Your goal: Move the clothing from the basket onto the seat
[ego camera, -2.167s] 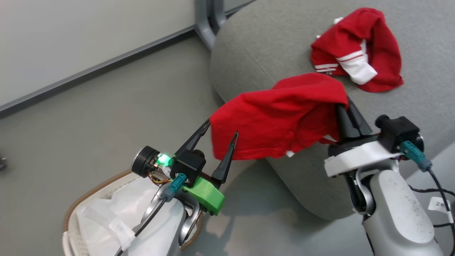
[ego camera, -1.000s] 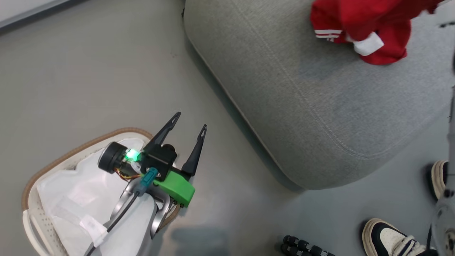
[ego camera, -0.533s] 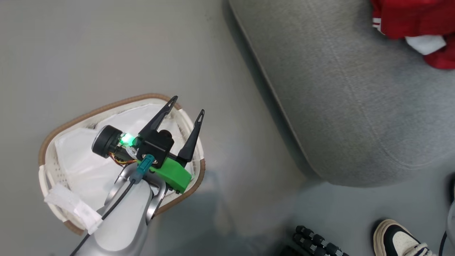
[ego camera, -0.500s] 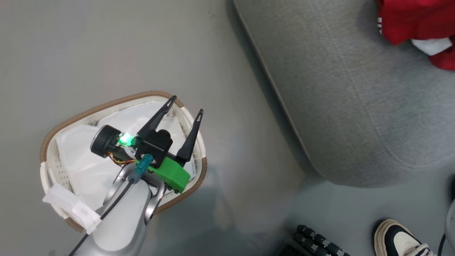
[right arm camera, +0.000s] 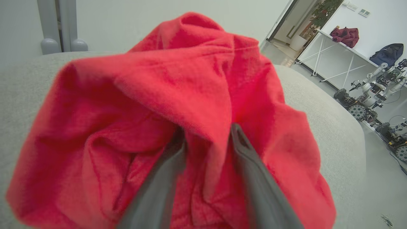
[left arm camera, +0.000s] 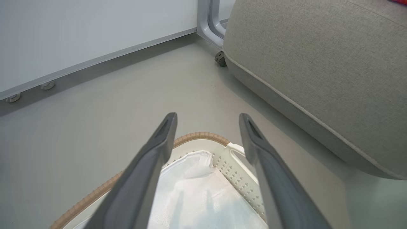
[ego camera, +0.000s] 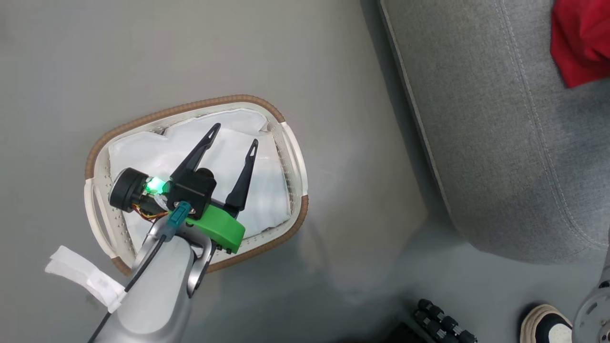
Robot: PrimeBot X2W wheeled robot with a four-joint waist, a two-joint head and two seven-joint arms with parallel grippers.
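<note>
The basket (ego camera: pixel 200 105) stands on the floor with a plain white cloth (ego camera: pixel 267 181) inside. My left gripper (ego camera: pixel 236 133) hangs open above that cloth, holding nothing. From the left wrist, the left gripper (left arm camera: pixel 206 116) points over the basket's braided rim (left arm camera: pixel 200 136), with the seat (left arm camera: pixel 318 63) to the right. Red clothing (ego camera: pixel 584 43) lies on the seat (ego camera: pixel 500 143) at the top right corner. In the right wrist view, red clothing (right arm camera: pixel 159 79) is draped over my right gripper (right arm camera: pixel 206 133), whose fingers stand apart with a fold hanging between them, above the seat (right arm camera: pixel 337 133).
A person's shoe (ego camera: pixel 543 326) and a black ribbed object (ego camera: pixel 441 326) sit on the floor at the bottom right. A wall with a baseboard (left arm camera: pixel 95 60) and a wheeled metal leg (left arm camera: pixel 219 58) lie beyond the basket. A table and other robots (right arm camera: pixel 365 101) stand far off.
The head camera has swung, so the basket now sits left of mid-picture. My right gripper has carried the red garment onto the seat and left the head view. The left gripper stays open.
</note>
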